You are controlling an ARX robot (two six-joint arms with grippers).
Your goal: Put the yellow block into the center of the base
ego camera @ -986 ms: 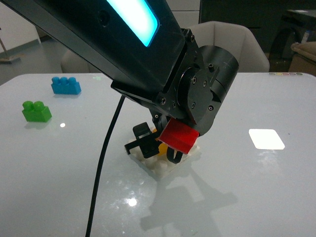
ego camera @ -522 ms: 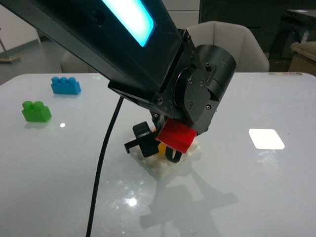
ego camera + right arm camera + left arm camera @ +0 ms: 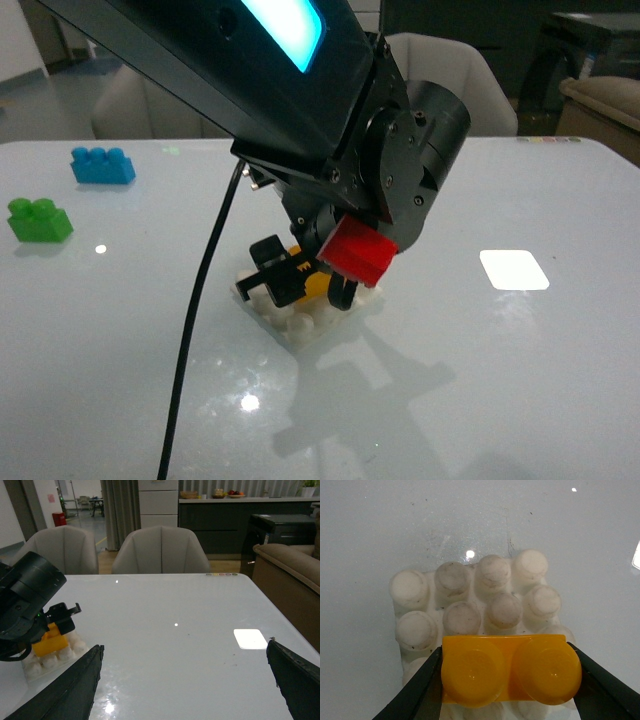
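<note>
My left gripper (image 3: 510,681) is shut on the yellow block (image 3: 510,670), one black finger on each short end, its two round studs facing the wrist camera. The block hangs low over the white studded base (image 3: 470,605) and hides the studs beneath it; two rows of studs show bare beyond it. Whether the block is touching the studs I cannot tell. In the front view the left gripper (image 3: 305,285) holds the yellow block (image 3: 316,283) over the base (image 3: 300,322) at mid-table. My right gripper (image 3: 182,680) stands open over bare table, well away from the yellow block (image 3: 51,639) and base (image 3: 50,661).
A green brick (image 3: 40,220) and a blue brick (image 3: 102,165) lie at the table's far left. A bright white patch (image 3: 514,269) shows on the tabletop to the right. Chairs (image 3: 160,550) stand behind the far edge.
The front view has shifted, so everything shows a little further left. The left wrist has turned slightly and still holds the yellow block over the base.
</note>
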